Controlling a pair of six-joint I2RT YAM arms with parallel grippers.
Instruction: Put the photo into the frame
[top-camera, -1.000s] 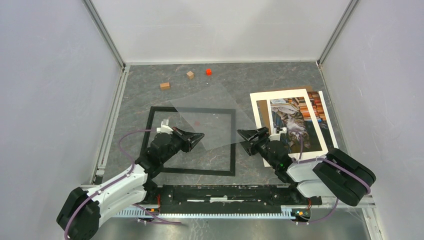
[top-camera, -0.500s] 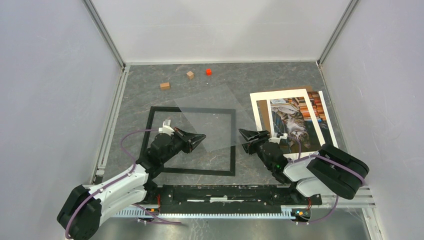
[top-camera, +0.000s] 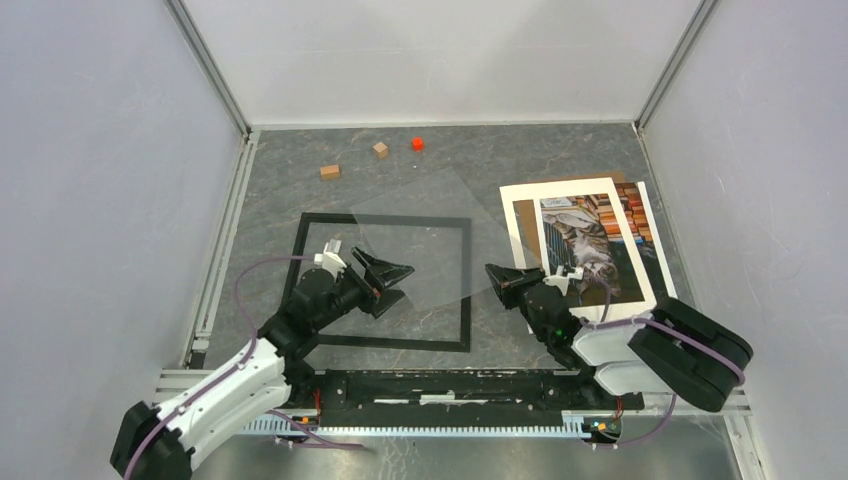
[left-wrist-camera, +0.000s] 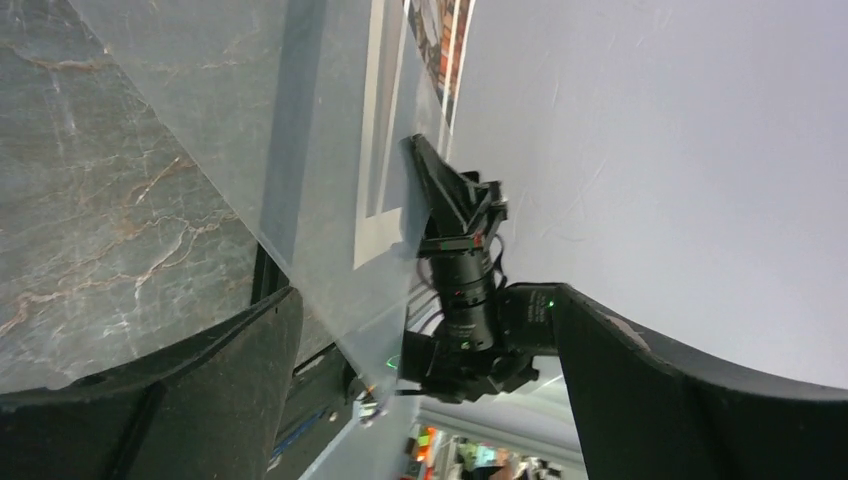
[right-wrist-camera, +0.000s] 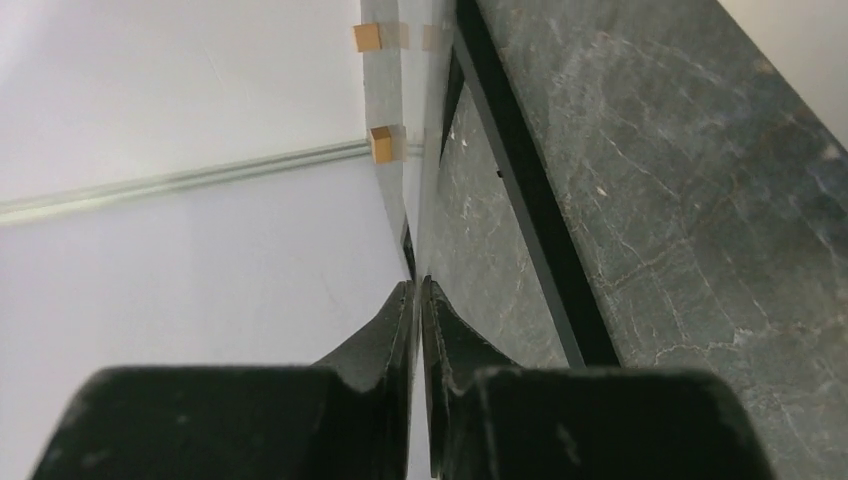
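Released by the now wide-open left gripper (top-camera: 398, 285), the clear sheet (top-camera: 430, 235) is pinched by the right gripper (top-camera: 495, 276) alone, likely to be cleared off the frame (top-camera: 400, 343).

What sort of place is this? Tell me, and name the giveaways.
Probably a robotics lab test cell: plain white panel walls box in a grey marble-patterned tabletop, and two black-and-white robot arms are bolted to its near edge, the right end effector pinching a clear plastic sheet.

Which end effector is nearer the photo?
Right. The right end effector sits close beside the photo; the left end effector is over the frame, farther off.
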